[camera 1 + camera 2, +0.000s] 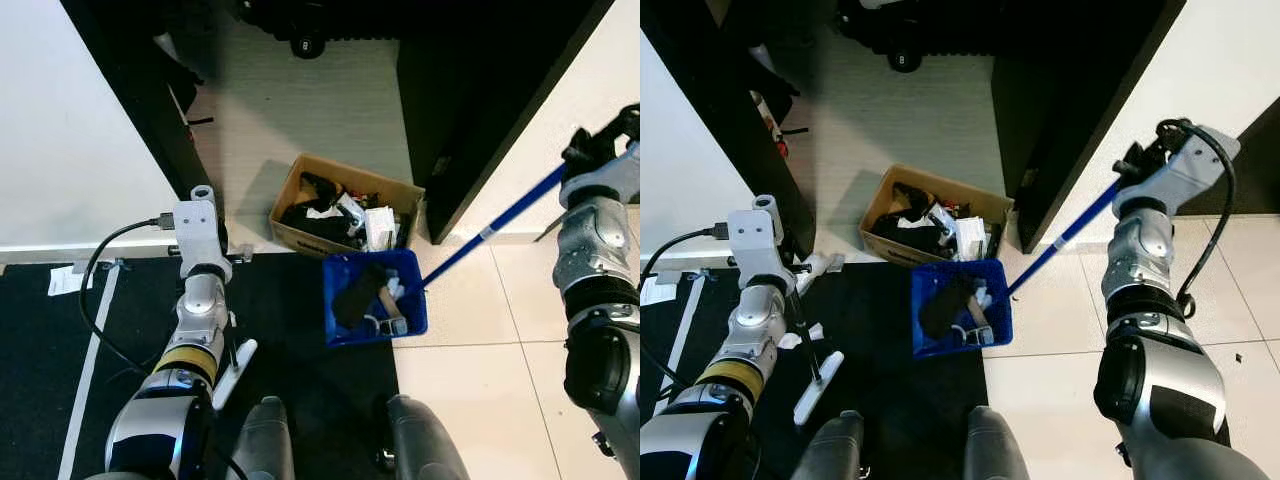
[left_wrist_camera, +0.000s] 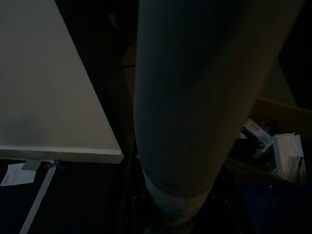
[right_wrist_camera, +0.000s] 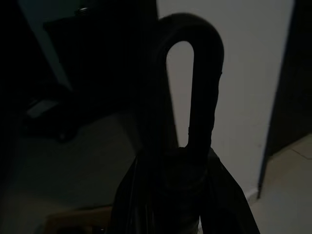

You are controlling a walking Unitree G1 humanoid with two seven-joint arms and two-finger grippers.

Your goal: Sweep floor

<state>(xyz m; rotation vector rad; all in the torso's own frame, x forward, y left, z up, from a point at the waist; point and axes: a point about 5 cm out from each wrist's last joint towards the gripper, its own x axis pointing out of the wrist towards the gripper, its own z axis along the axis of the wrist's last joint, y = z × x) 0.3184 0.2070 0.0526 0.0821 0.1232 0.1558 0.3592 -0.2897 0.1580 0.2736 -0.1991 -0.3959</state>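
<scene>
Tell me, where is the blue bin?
The blue bin sits on the floor ahead of the robot, just in front of the cardboard box, at the black mat's edge.

Right hand [image 1: 1137, 160] is raised high and clenched, while the left hand [image 1: 805, 268] reaches forward low.

White walls [image 1: 70, 150]; black mat [image 1: 290, 390]; pale tiled floor [image 1: 480, 370].

Grey pole [image 2: 195, 97] close; cardboard box [image 2: 285, 114] behind.
</scene>
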